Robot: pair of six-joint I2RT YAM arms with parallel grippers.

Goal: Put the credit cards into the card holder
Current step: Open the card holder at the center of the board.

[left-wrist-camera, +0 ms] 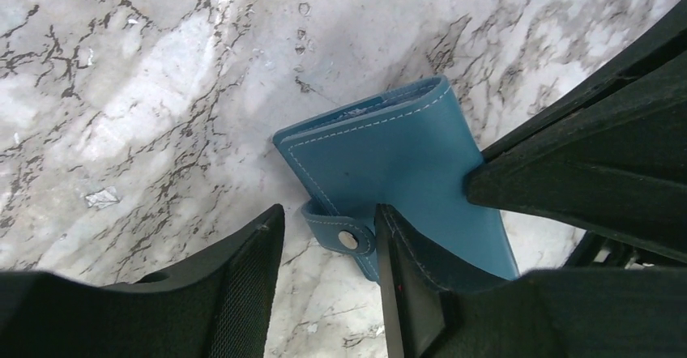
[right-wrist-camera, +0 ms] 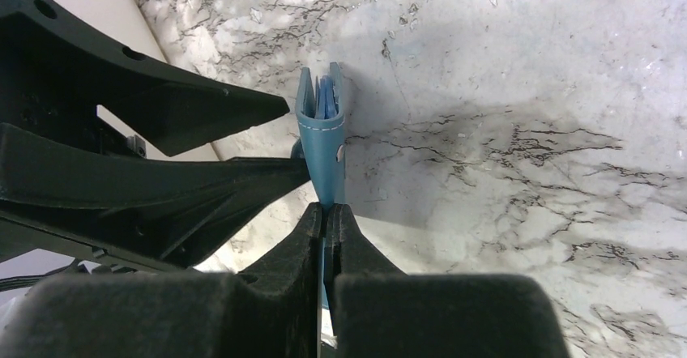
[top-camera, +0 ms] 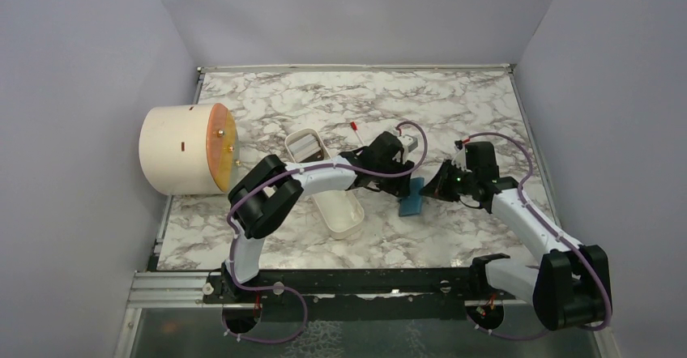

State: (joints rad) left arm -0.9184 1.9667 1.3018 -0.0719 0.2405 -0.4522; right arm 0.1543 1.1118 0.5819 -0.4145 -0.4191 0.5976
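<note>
A cream cylinder [top-camera: 180,149] lies beside a white tray [top-camera: 344,216] on the marble table [top-camera: 324,99].

The card holder [right-wrist-camera: 321,147] ran out of sight between the pads of the right pincer [right-wrist-camera: 326,212] at 6 o'clock; what filled its panels was too small to tell.

Card holder [left-wrist-camera: 405,164] teal, pale stitching; table [top-camera: 324,99] grey-veined white marble; cylinder [top-camera: 174,151] cream, orange face.

The teal-blue card holder [left-wrist-camera: 397,155] is folded and tilted on edge; white-stitched; round snap on its tab.
</note>
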